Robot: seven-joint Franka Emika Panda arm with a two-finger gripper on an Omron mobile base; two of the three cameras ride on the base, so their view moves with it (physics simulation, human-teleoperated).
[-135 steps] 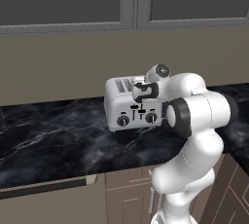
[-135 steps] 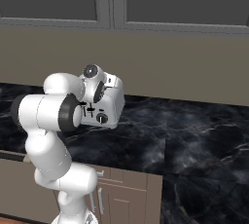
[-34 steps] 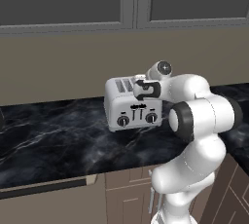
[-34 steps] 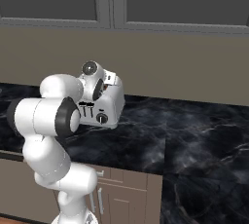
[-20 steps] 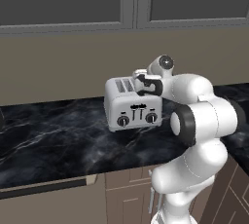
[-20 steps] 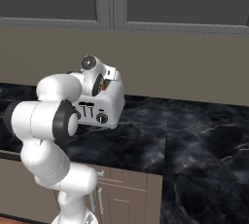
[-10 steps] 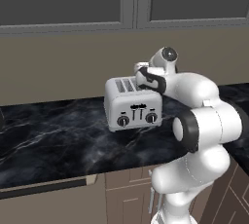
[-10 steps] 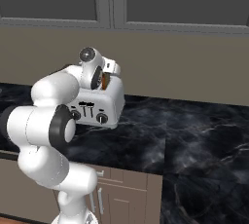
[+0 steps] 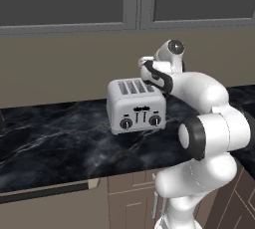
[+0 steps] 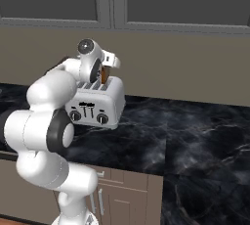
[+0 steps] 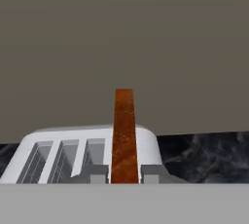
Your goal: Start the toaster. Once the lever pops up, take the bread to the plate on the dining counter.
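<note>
1. Above the toaster [image 9: 135, 104], the claw [image 11: 124, 177] is clamped on the bread [image 11: 124, 135], its fingertips [image 11: 97, 173] pressing either face
2. Bread seen edge-on (hand view), upright, over the slot nearest the claw; whether its lower edge is out of the slot cannot be told
3. Toaster stands on the black marble counter [image 9: 60, 138], near the wall, knobs and levers facing outward

The scene is viewed from behind the arm, on its left and on its right, both cameras facing forward and down at the worktop [image 9: 55, 138] and rear wall. The toaster [image 9: 135, 104] near the worktop's back edge is shared by both. The hand camera is held close above the toaster, facing the wall.
</note>
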